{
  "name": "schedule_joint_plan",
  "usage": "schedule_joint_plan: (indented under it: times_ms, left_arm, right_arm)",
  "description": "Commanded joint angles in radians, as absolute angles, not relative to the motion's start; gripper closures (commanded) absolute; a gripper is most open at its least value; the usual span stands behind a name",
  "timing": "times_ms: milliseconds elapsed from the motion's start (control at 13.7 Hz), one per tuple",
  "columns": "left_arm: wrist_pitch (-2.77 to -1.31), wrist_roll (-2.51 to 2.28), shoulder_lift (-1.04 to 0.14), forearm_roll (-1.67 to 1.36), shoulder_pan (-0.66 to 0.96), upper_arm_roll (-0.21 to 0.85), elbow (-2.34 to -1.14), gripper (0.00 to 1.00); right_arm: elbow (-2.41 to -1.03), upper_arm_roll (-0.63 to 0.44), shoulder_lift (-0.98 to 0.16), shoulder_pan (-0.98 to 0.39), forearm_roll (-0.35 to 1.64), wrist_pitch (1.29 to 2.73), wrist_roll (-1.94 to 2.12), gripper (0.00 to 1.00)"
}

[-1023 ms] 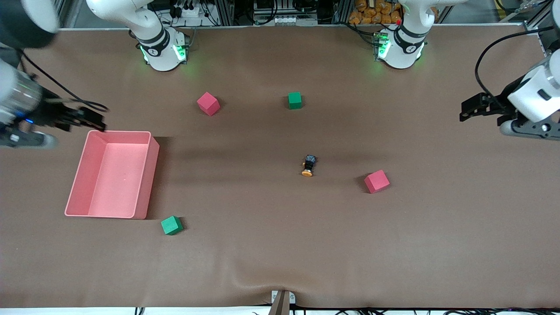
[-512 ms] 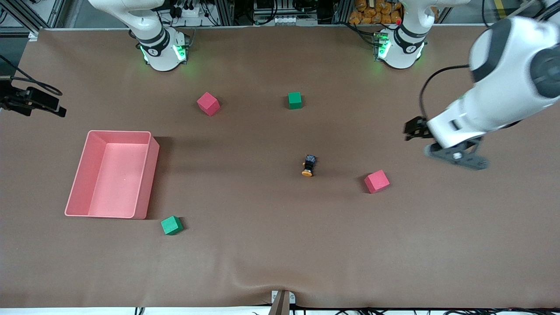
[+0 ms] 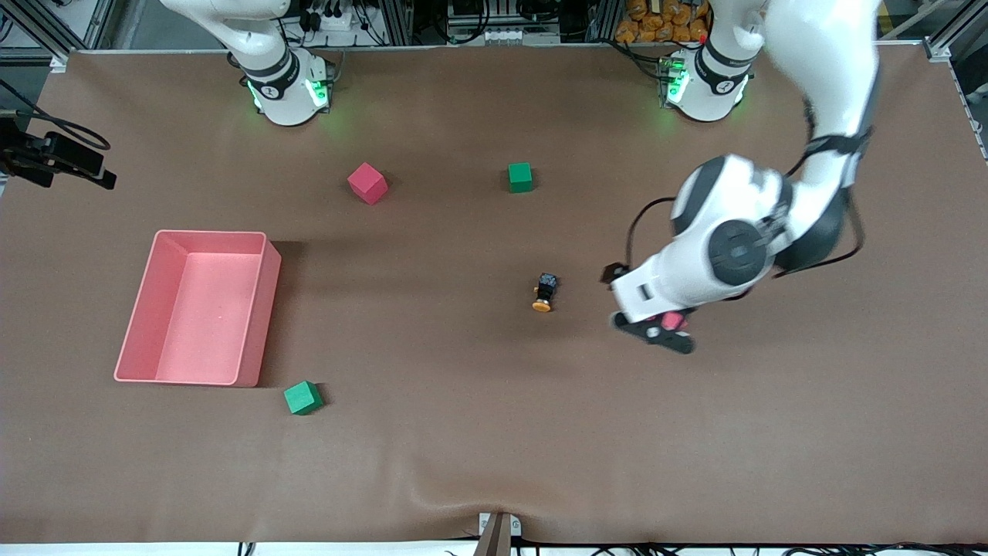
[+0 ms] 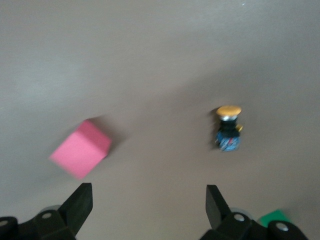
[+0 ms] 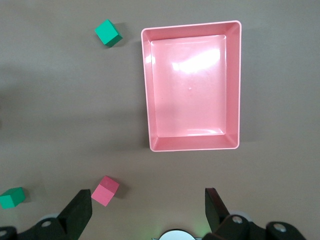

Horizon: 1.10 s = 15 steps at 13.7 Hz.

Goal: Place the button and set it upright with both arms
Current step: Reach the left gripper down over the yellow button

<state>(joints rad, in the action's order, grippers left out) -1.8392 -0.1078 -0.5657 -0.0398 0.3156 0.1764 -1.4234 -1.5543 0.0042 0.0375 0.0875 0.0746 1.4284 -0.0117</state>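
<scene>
The left gripper (image 4: 145, 200) hangs released, fingers spread wide with nothing between them, over the brown table cover (image 3: 494, 448). Below it, toward the left arm's end, lies a pink foam cube (image 4: 81, 155). On its other flank the button (image 3: 544, 292), a tiny switch with a round orange cap on a black cylindrical body, lies on its side on the table. The right gripper (image 5: 145, 205) is also released and empty, up over the right arm's end of the table. A pink rectangular plastic bin (image 5: 192, 87) sits beneath it, with a small red cube (image 5: 105, 190) and two green cubes (image 5: 108, 33) around.
</scene>
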Motion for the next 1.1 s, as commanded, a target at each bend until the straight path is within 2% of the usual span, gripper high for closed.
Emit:
schedule_joint_plan:
  times_ms: [0,292,731,1023]
  left_arm:
    - [-1.848,-0.240,-0.692,-0.045,0.432,0.141,-1.305,0.00]
    - [-1.891,-0.291,-0.762,-0.043,0.626,0.005,-1.302,0.00]
    - [-1.921,-0.374,-0.845,-0.040,0.692,0.000,-1.310,0.00]
    - [-1.919,-0.374,-0.868,-0.052,0.692,0.005,-1.315,0.11]
  right_arm:
    - [-1.542,0.011,0.052,0.072,0.022,1.416,-0.026,0.00]
    - [-1.540,0.009,0.052,0.066,-0.020,1.414,-0.023,0.00]
    - [-1.500,0.009,0.040,0.087,-0.008,1.427,0.046,0.00]
    - [-1.500,0.014,0.031,0.080,-0.014,1.433,0.040,0.00]
